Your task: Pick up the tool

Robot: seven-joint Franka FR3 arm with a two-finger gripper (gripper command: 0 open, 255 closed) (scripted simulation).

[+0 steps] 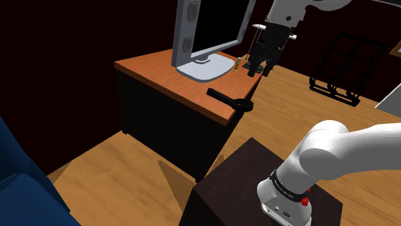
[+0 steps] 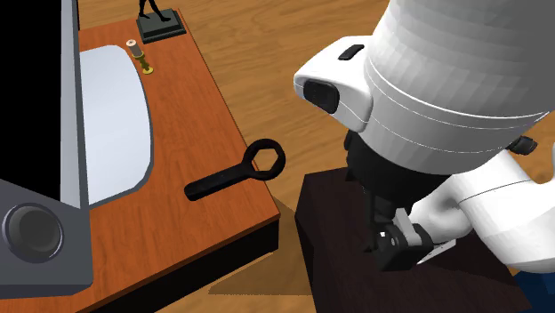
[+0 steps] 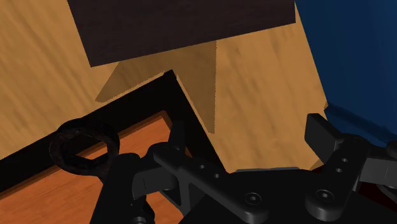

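Observation:
The tool is a black wrench (image 1: 229, 99) lying flat near the front corner of the reddish-brown desk (image 1: 154, 70). Its ring end (image 2: 266, 160) reaches just past the desk's edge. My black gripper (image 1: 258, 71) hangs open in the air above the desk's corner, higher than the wrench and apart from it. In the wrist view the ring end (image 3: 83, 146) lies outside the gap, beside one finger (image 3: 175, 135), and nothing sits between the fingers. In the second exterior view the gripper (image 2: 398, 252) hangs under the white arm, over the dark stand (image 2: 338, 231).
A grey monitor (image 1: 209, 32) on a pale base stands at the back of the desk. Near it are a small brass spool (image 2: 139, 56) and a dark figurine (image 2: 156, 25). A black rack (image 1: 346, 67) stands on the wooden floor, and a blue seat (image 1: 26, 186) is at the shoulder view's lower left.

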